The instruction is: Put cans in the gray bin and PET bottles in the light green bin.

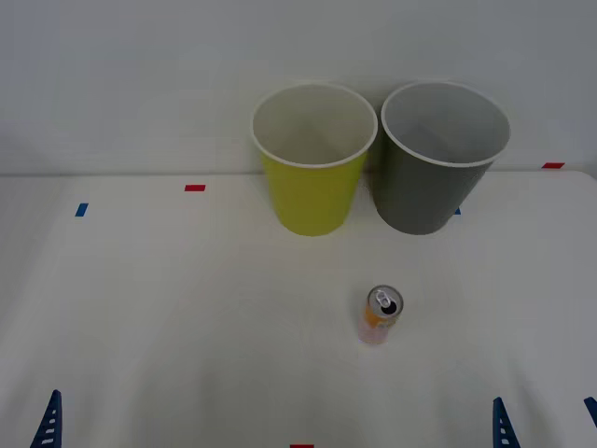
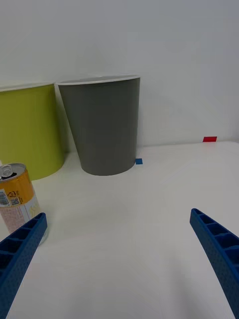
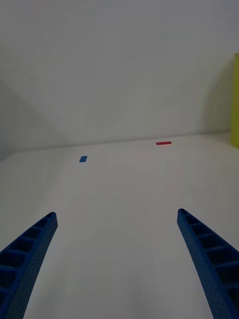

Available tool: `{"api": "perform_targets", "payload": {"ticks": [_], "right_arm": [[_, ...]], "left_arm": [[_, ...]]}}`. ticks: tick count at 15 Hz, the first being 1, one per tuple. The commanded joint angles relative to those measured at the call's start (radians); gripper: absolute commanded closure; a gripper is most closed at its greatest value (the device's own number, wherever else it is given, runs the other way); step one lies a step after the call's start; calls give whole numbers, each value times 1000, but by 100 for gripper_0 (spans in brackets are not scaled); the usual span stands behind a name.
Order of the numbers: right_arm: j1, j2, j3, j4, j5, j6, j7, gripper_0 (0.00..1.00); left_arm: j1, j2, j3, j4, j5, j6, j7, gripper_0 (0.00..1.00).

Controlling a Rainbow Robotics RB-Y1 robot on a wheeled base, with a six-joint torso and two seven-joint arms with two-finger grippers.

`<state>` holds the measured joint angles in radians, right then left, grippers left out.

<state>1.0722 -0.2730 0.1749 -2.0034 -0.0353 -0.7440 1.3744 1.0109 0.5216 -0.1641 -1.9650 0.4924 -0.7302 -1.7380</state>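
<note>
An orange and pale pink can [image 1: 381, 315] stands upright on the white table, in front of the gap between the two bins. The light green bin [image 1: 314, 163] stands at the back centre, and the gray bin [image 1: 440, 159] is just to its right. Both bins are upright. My right gripper [image 2: 118, 214] is open, raised above the table at the near right edge, with the can [image 2: 17, 199] beside one of its fingers and the gray bin [image 2: 104, 124] beyond. My left gripper [image 3: 117, 215] is open over bare table at the near left. PET bottles are out of view.
Small red tape marks [image 1: 194, 188] and blue tape marks [image 1: 81, 209] lie on the table near the back. A plain wall rises right behind the bins. The light green bin's side [image 3: 235, 99] shows at the edge of the left wrist view.
</note>
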Motion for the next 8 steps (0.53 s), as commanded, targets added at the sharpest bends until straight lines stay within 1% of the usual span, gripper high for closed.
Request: {"api": "perform_targets", "payload": {"ticks": [1,8], "right_arm": [[0,0,0,0,0,0,0,0],[0,0,0,0,0,0,0,0]], "left_arm": [[0,0,0,0,0,0,0,18],[0,0,0,0,0,0,0,18]]}}
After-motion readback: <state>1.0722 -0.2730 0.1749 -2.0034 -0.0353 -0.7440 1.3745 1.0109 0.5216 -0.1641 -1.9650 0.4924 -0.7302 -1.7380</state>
